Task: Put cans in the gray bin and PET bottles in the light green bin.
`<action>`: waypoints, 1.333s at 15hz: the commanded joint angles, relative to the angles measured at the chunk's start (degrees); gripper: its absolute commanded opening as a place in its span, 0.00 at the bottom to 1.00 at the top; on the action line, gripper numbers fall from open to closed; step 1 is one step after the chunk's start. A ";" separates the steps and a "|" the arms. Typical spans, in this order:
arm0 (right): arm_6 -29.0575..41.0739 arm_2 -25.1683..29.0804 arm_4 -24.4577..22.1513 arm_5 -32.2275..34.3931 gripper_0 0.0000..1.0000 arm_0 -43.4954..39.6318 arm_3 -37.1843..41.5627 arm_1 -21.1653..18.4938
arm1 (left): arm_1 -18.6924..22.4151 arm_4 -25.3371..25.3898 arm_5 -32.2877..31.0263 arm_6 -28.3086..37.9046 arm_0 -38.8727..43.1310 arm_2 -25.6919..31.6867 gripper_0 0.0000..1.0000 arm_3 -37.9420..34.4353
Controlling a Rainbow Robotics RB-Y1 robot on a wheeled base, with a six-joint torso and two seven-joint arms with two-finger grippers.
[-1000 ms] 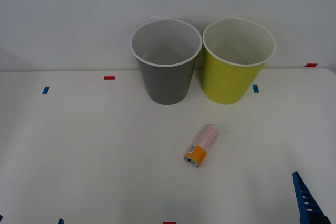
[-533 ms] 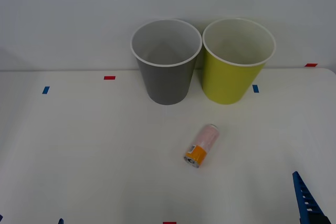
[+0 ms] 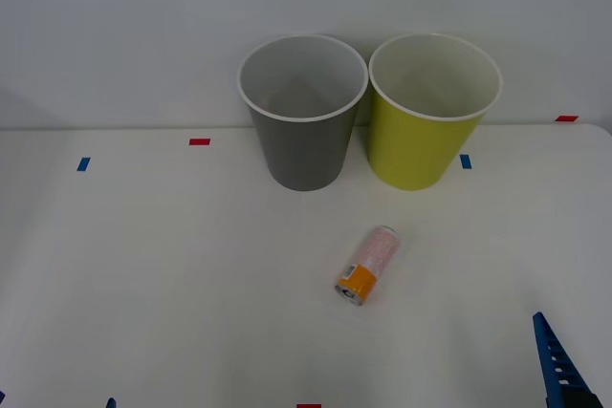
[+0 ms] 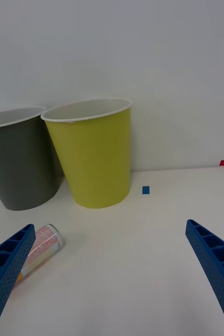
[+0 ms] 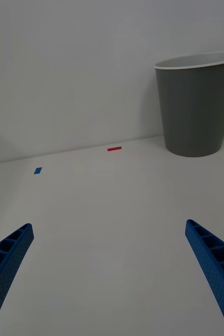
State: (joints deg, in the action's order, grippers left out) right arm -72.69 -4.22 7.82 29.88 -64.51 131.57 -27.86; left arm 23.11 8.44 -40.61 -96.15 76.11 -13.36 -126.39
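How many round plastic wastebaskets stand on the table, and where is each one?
2. The dark gray plastic wastebasket stands at the table's far edge; the yellow-green plastic wastebasket stands upright close on its right. Neither hides another.

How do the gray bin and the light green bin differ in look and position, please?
The gray bin is dark gray outside; the light green bin is lime. The gray bin stands to the robot's left, the light green bin to its right. The can lies nearer in front of the gray bin. Both are round, tapered, upright, with pale rims.
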 commanded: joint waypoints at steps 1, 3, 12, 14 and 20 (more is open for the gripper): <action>0.00 0.00 0.00 0.00 1.00 0.00 0.00 0.00 | 0.00 0.00 0.00 0.00 0.00 0.00 1.00 0.00; 0.00 0.00 0.00 0.00 1.00 0.00 0.00 0.00 | 0.00 0.00 0.00 0.00 0.00 0.00 1.00 0.00; 0.00 0.00 0.00 0.00 1.00 0.00 0.00 0.00 | 0.00 0.00 0.00 0.00 0.00 0.00 1.00 0.00; 0.00 0.00 0.00 0.00 1.00 0.00 0.00 0.00 | 0.00 0.00 0.00 0.00 0.00 0.00 1.00 0.00; 0.00 0.00 0.00 0.00 1.00 0.00 0.00 0.00 | 0.00 0.00 0.00 0.00 0.00 0.00 1.00 0.00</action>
State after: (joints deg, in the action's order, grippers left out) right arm -72.69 -4.22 7.82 29.88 -64.51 131.57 -27.86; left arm 23.11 8.44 -40.61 -96.15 76.11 -13.36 -126.39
